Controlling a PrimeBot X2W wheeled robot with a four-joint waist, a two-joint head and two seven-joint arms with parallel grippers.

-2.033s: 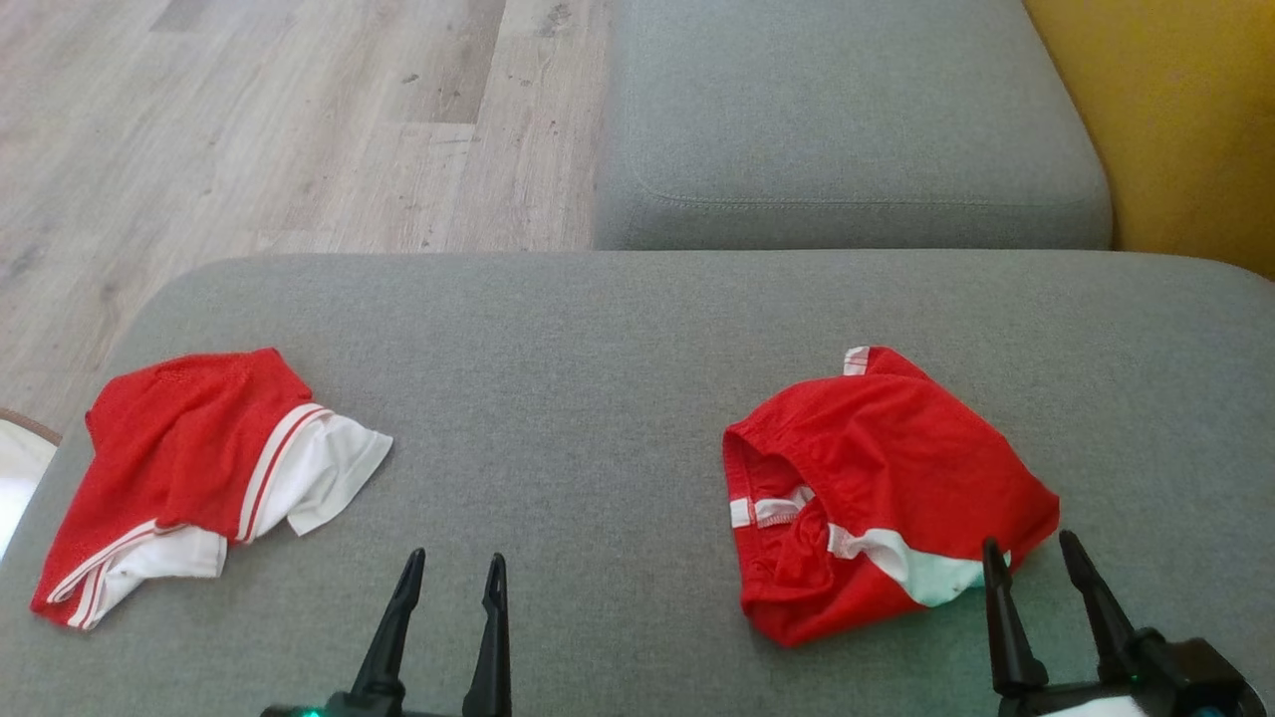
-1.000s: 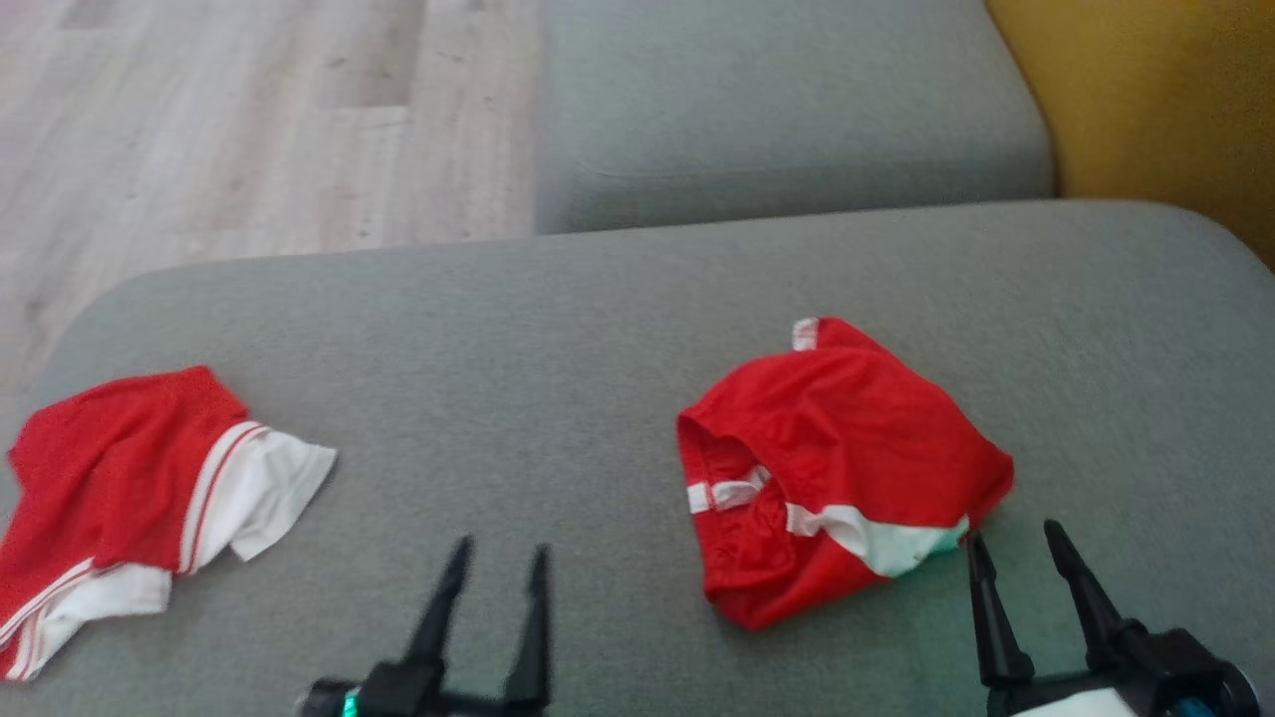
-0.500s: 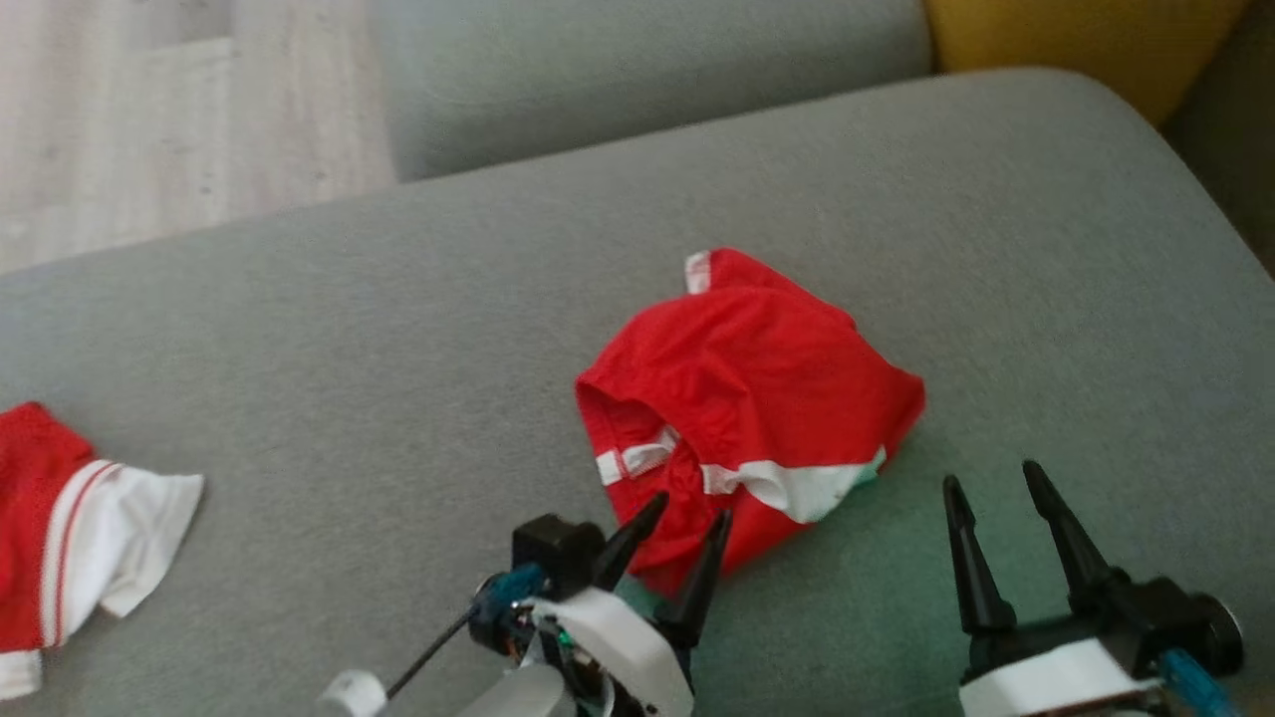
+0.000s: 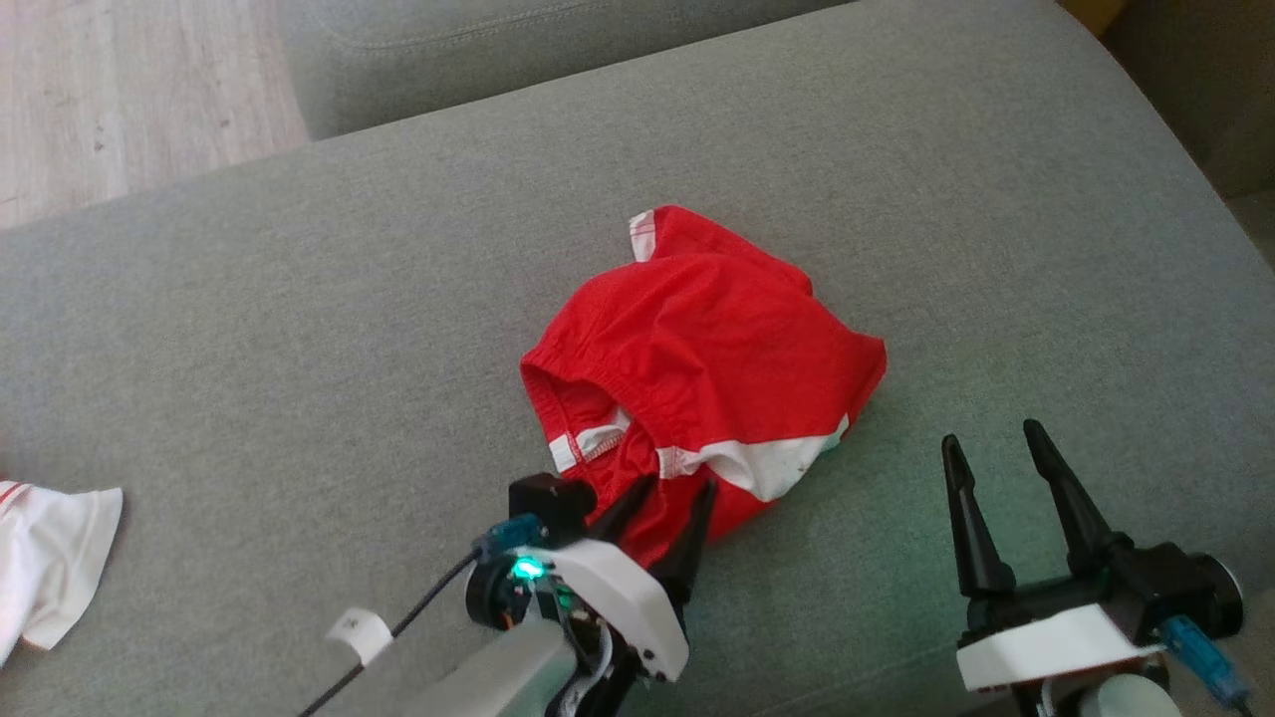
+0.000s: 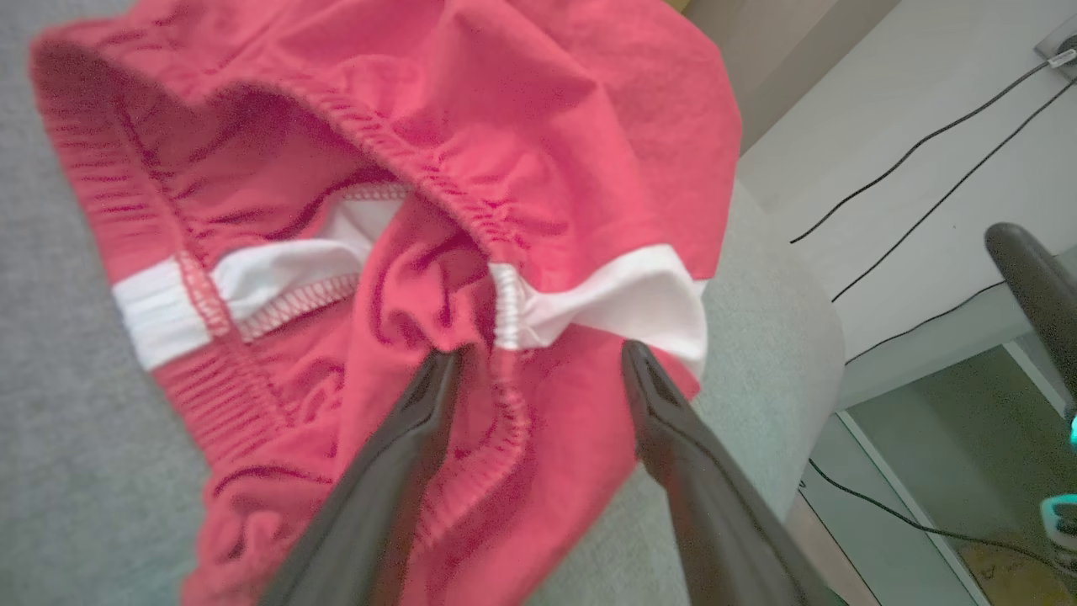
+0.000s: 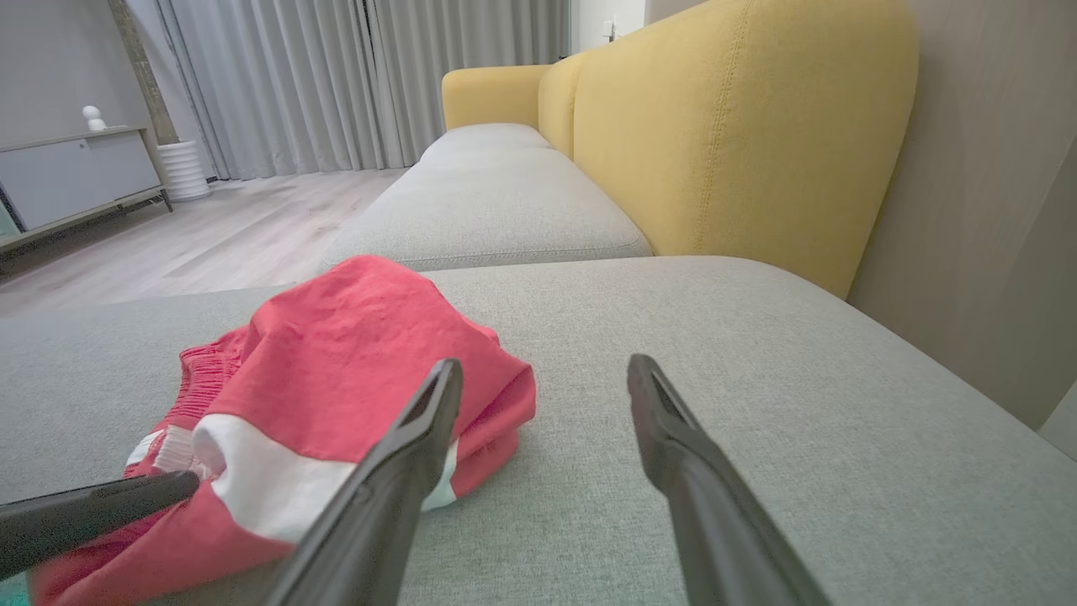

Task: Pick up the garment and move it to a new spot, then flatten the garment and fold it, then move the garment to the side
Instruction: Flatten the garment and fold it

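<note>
On the grey sofa cushion [image 4: 299, 329], near its middle, lies the red garment [image 4: 707, 339], crumpled in a loose heap with its elastic waistband [image 5: 92, 185] gaping toward the robot and a white panel [image 4: 762, 468] showing along the near edge. And there's the left gripper [image 4: 678, 484], right at that near edge, its fingers [image 5: 395, 471] spread wide and pointing into the cloth. From the left wrist view the two tips sit either side of a gathered fold of waistband, just beside the white panel, with nothing pinched between them. Whether the tips actually press the fabric, I cannot tell. Over to the right gripper [image 4: 992, 434]: it hangs above bare cushion just to the right of the heap, fingers wide apart too, holding nothing, clear of the cloth. Far out at the left edge of the cushion, well apart from all this, a corner of a second garment [image 4: 55, 558], white with a red stripe, peeks in. Pale wooden floor [image 4: 120, 90] runs beyond the cushion, and the right wrist view picks up a yellow backrest [image 6: 732, 126] rising behind the seat.
</note>
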